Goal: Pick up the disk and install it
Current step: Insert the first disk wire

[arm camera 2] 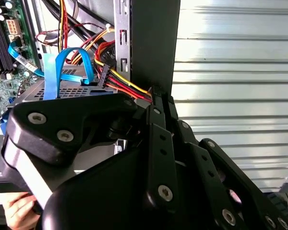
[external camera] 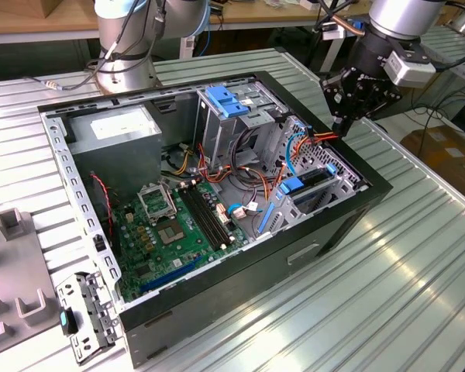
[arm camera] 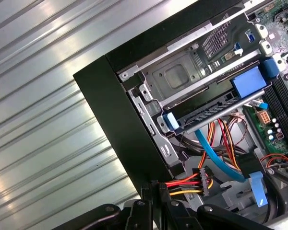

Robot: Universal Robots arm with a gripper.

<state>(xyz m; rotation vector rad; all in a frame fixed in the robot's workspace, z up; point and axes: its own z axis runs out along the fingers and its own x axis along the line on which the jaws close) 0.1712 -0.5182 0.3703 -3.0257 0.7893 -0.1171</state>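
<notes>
The ribbed metal worktop (external camera: 418, 271) carries an open computer case (external camera: 217, 310) lying on its side. In the case's corner toward the exterior view's right stands a drive cage (external camera: 351, 183). In it sits a dark slab with a blue rail tab, which I take for the disk (external camera: 316, 177). It looks already slid into its bay, seen edge-on, with its long edge running from the case wall inward toward the motherboard (external camera: 178, 225). The claw (external camera: 342, 124) hangs over that same wall, so the disk lies just below it and a little inward, near but apart. In both wrist views its fingers (arm camera 2: 156, 124) lie almost closed with wires between them. Their tips are closed on a bundle of red, yellow and orange wires (arm camera: 182, 184) near its black plug (arm camera: 203, 178). Room there looks tight, with the wall on one side and the wires and a blue ribbon cable (arm camera: 216, 153) crowding the bay on the other.
</notes>
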